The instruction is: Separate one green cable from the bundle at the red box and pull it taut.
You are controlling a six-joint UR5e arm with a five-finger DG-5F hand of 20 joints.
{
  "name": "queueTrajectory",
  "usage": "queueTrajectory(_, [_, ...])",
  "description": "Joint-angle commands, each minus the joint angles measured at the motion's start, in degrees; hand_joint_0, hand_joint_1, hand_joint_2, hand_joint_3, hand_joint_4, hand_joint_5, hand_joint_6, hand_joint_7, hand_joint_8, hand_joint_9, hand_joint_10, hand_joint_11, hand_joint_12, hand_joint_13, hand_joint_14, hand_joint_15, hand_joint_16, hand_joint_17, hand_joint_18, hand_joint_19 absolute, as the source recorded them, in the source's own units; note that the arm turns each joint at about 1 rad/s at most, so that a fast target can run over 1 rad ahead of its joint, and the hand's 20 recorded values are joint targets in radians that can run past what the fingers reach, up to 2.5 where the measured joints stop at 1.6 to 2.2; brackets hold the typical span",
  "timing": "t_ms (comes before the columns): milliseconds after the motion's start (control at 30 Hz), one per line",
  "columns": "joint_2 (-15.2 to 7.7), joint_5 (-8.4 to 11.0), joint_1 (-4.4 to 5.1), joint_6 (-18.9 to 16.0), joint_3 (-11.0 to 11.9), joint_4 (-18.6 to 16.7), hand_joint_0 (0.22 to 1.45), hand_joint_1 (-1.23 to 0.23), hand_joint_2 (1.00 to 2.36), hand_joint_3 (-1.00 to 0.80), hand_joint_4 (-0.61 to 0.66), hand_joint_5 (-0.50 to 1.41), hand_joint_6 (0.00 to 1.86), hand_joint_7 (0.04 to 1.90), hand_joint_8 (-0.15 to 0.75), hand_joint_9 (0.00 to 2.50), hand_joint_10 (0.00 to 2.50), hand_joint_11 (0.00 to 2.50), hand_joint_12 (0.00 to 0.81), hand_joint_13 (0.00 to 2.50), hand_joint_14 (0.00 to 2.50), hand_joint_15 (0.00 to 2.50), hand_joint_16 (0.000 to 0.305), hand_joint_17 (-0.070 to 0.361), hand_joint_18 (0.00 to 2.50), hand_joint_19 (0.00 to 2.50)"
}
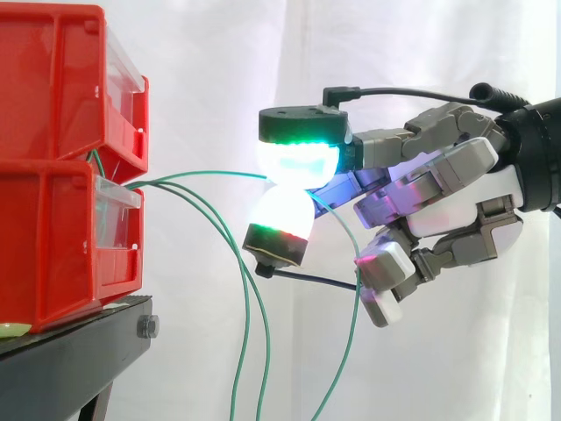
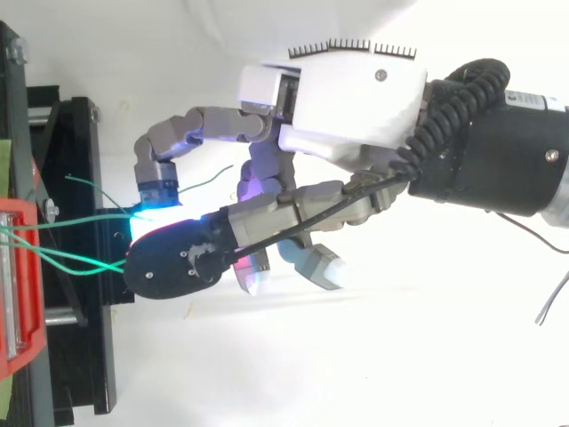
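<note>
Several thin green cables come out between the two stacked red boxes [image 1: 53, 175] at the left. One green cable [image 1: 206, 173] runs almost level, with a slight arch, from the boxes to my hand [image 1: 460, 206]. The hand is shut on it, pinching it between two glowing fingertips [image 1: 298, 160], one above the other. Behind the pinch the cable's free end droops down and to the right. In the top view the same cable [image 2: 80, 219] leads from the red box [image 2: 18, 276] to the glowing pad under the hand [image 2: 356, 98].
Two other green cables [image 1: 244, 298] sag from the boxes and hang below the stand's level, left of the hand. The boxes sit on a black stand [image 1: 70, 351]. A white curtain is behind everything.
</note>
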State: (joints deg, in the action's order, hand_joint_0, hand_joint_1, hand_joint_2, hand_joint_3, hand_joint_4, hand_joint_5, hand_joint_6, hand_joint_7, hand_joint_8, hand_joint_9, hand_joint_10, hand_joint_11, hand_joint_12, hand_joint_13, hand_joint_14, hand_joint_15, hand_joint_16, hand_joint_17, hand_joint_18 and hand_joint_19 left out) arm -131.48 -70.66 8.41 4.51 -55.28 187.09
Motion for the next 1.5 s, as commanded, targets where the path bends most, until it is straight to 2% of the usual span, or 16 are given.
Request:
queueTrajectory(0, [-0.09,0.00,0.03,0.50,0.00,0.29,0.76,-0.69,1.02,-0.19,0.10,0.14,0.51,1.42,0.262,2.08,0.03,0.82,0.345,1.35,0.02,0.69,0.043,0.097,0.92,0.84])
queueTrajectory(233, [0.00,0.00,-0.23,1.56,0.00,0.56,0.76,-0.69,1.02,-0.17,0.08,0.14,0.51,1.43,0.264,2.08,0.03,0.82,0.339,1.35,0.02,0.70,0.044,0.098,0.91,0.83])
queueTrajectory(333, [0.00,-0.18,-0.23,3.93,-0.09,2.23,0.76,-0.70,1.02,-0.17,0.08,0.14,0.51,1.44,0.250,2.08,0.03,0.82,0.339,1.35,0.02,0.71,0.044,0.098,0.91,0.84])
queueTrajectory(433, [0.09,-0.26,-0.23,8.68,0.00,5.48,0.76,-0.69,1.02,-0.17,0.08,0.14,0.51,1.44,0.258,2.08,0.03,0.83,0.342,1.36,0.02,0.71,0.044,0.098,0.91,0.83])
queueTrajectory(533, [0.44,-0.26,-0.41,9.91,0.00,6.71,0.76,-0.69,1.02,-0.17,0.08,0.14,0.51,1.44,0.257,2.08,0.03,0.82,0.341,1.36,0.02,0.71,0.044,0.098,0.91,0.84])
queueTrajectory(733, [1.58,-0.62,-0.50,10.17,-0.18,8.12,0.76,-0.69,1.02,-0.18,0.07,0.14,0.51,1.44,0.262,2.08,0.03,0.82,0.341,1.36,0.02,0.71,0.044,0.098,0.91,0.83])
queueTrajectory(933, [2.72,-0.79,-0.58,10.26,-0.09,11.19,0.76,-0.69,1.02,-0.18,0.07,0.14,0.51,1.43,0.254,2.07,0.03,0.83,0.342,1.36,0.02,0.72,0.043,0.097,0.91,0.82])
queueTrajectory(1133, [3.07,-0.79,-0.58,10.35,-0.18,12.51,0.75,-0.69,1.02,-0.17,0.07,0.14,0.51,1.43,0.259,2.07,0.03,0.83,0.340,1.36,0.02,0.71,0.043,0.097,0.91,0.83])
queueTrajectory(1467, [5.62,-0.88,-0.41,10.61,-0.18,18.75,0.75,-0.69,1.02,-0.17,0.07,0.14,0.51,1.42,0.262,2.07,0.03,0.82,0.342,1.36,0.02,0.71,0.042,0.096,0.91,0.83])
